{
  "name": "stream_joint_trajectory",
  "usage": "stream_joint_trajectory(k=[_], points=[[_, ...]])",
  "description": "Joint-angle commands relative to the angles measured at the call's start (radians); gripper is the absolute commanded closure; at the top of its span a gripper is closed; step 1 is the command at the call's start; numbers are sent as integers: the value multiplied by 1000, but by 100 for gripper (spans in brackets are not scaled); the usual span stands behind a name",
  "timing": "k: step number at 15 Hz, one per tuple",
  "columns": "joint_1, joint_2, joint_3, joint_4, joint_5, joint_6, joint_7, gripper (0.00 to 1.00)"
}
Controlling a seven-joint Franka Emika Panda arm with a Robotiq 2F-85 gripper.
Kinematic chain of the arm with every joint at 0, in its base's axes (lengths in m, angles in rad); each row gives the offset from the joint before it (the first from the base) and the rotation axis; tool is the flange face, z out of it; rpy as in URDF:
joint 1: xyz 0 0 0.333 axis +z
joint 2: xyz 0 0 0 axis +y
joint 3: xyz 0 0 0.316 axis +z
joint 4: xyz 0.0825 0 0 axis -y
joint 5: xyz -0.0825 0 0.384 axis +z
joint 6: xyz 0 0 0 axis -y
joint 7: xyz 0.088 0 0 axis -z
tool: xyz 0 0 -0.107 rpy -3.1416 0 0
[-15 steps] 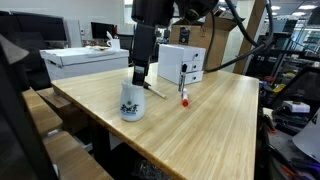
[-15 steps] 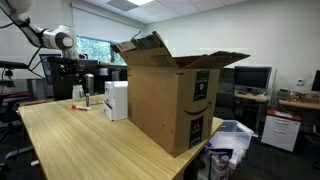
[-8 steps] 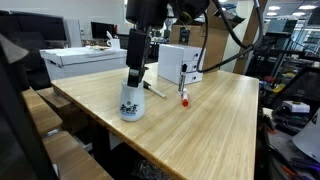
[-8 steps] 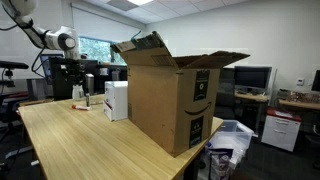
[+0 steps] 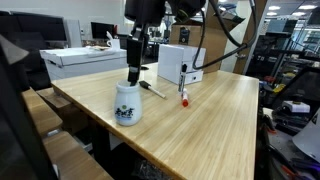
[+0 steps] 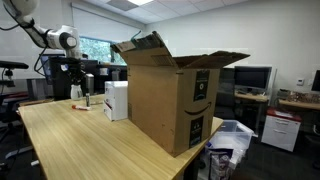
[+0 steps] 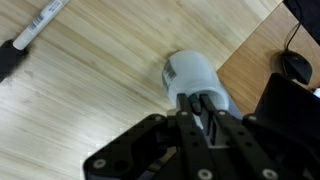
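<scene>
Wrist view alone: fingers [image 7: 200, 106] on mug [image 7: 188, 74]

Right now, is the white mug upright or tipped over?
Upright. In an exterior view the white mug stands on end on the table, sides vertical, not lying over.

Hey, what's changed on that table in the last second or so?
The gripper is closing its jaws, which are now at the opening of the white mug. The mug shifted slightly toward the near edge of the table. The black marker, the red-capped marker, the white box and the cardboard box stayed put.
</scene>
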Motion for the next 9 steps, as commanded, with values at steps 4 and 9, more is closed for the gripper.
stream_joint_trajectory(k=[4, 9], points=[[8, 5, -7, 10, -39, -22, -1, 95], [14, -4, -5, 43, -79, -69, 4, 95]])
